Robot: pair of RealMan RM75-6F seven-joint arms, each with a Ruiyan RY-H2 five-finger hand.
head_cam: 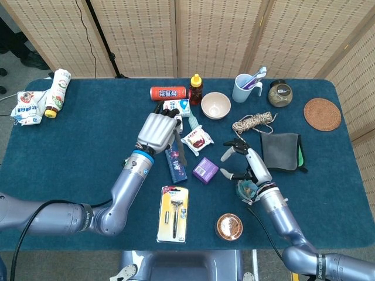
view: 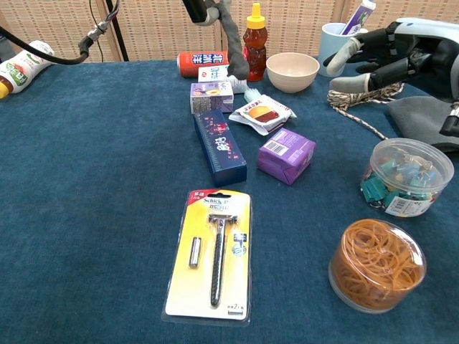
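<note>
My left hand [head_cam: 157, 131] hovers over the small boxes in the middle of the blue table [head_cam: 76, 152]. It pinches a floppy dark grey strip [head_cam: 180, 153] that hangs down over the long dark blue box [head_cam: 174, 163]. In the chest view the strip [view: 234, 43] dangles in front of the milk carton [view: 219, 74]. My right hand [head_cam: 246, 164] floats with fingers spread and nothing in them. It is just above the clear tub of clips [head_cam: 250, 191], to the right of the purple box [head_cam: 205, 170]. From the chest view, the right hand [view: 401, 54] is over the rope coil [view: 362, 91].
A razor pack [head_cam: 174, 213] and a rubber-band tub [head_cam: 229, 226] lie near the front edge. At the back stand a red can [head_cam: 167, 93], honey bottle [head_cam: 195, 89], bowl [head_cam: 215, 105], cup [head_cam: 243, 88] and jar [head_cam: 280, 93]. A grey cloth [head_cam: 281, 149] and coaster [head_cam: 322, 114] lie right, a bottle [head_cam: 57, 91] far left.
</note>
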